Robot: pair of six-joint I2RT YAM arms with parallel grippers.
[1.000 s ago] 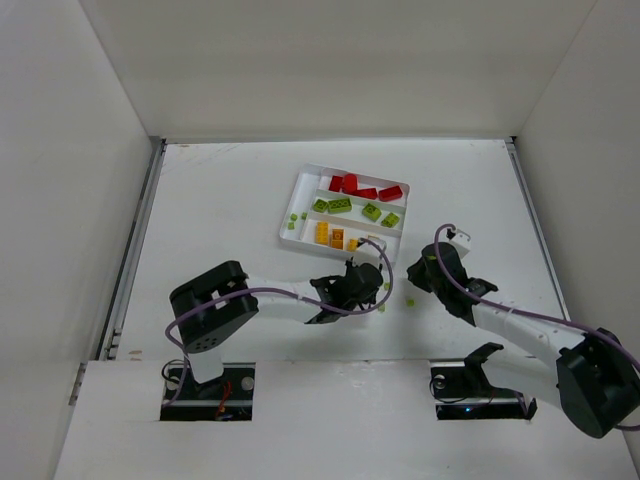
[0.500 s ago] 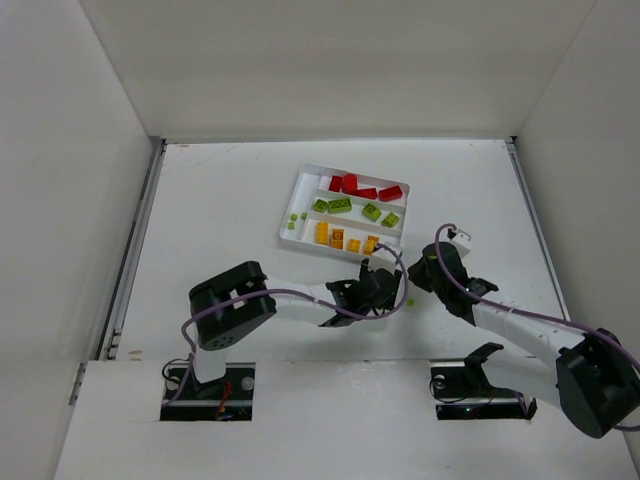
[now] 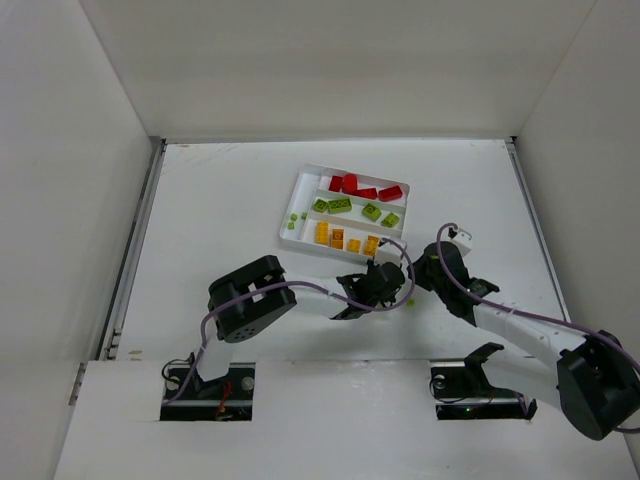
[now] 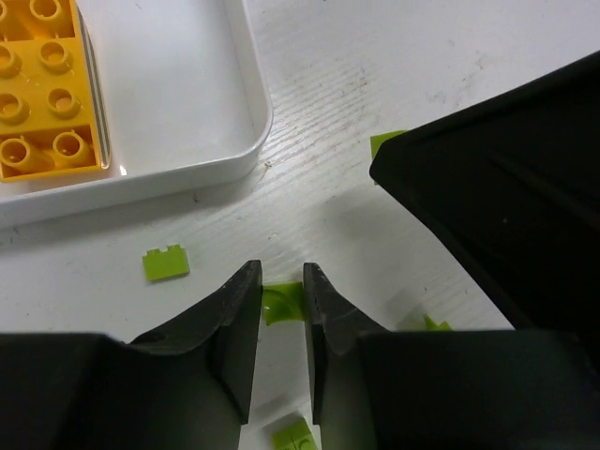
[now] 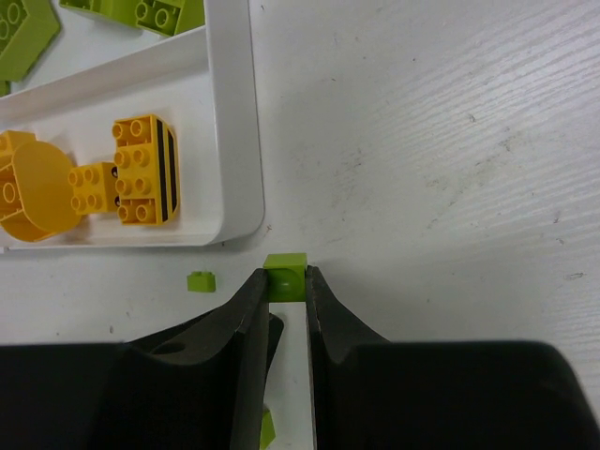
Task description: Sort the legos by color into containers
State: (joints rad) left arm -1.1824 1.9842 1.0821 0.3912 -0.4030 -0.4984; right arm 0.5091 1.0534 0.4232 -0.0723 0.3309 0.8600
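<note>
The white tray (image 3: 300,187) holds red legos (image 3: 365,187) in its far slot, lime green legos (image 3: 340,205) in the middle slot and yellow-orange legos (image 3: 335,237) in the near slot. My left gripper (image 3: 393,283) is near the tray's front right corner. In the left wrist view the left gripper (image 4: 281,281) is shut on a small lime green lego (image 4: 281,302) at table level. My right gripper (image 3: 424,272) is just to its right. In the right wrist view the right gripper (image 5: 284,281) is shut on a lime green cube (image 5: 285,274).
Loose small green legos lie on the table: one (image 4: 166,263) by the tray's rim (image 4: 255,141), one (image 4: 295,434) under my left jaws, one (image 3: 410,301) in front of both grippers. The two grippers are almost touching. Tiny green studs (image 3: 296,216) sit in the tray's narrow end slot.
My left arm has swung to the right along the tray's front edge, until its gripper is beside the right gripper. The right arm has hardly moved.
</note>
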